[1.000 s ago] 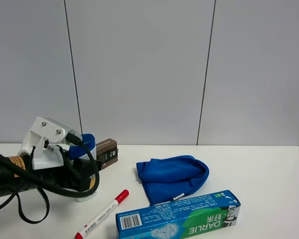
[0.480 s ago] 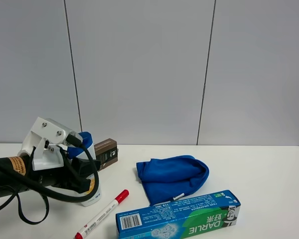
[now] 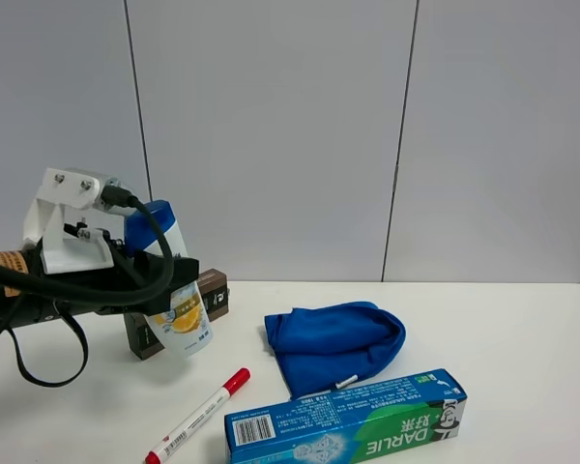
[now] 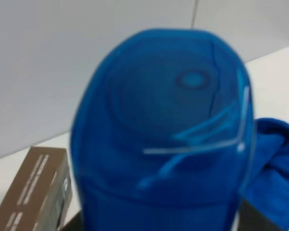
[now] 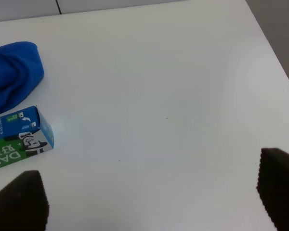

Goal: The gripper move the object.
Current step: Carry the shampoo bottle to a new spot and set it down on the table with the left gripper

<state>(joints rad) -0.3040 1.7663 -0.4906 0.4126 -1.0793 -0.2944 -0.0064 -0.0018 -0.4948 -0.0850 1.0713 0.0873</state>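
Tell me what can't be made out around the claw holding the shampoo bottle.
Left claw grip: in the exterior high view, cables and the shampoo bottle hide it; in the left wrist view, the blurred blue cap fills the frame.
Label text: too small.
Brown box: partly behind the bottle.
Right claw: only fingertips, cut by the frame edge.

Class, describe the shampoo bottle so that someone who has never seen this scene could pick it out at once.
Look to the left end of the white table, where the left gripper reaches in from the edge. The shampoo bottle is the thing clamped in it, tilted, in front of the brown box. Alone here it has a white body, blue cap and orange-yellow label.
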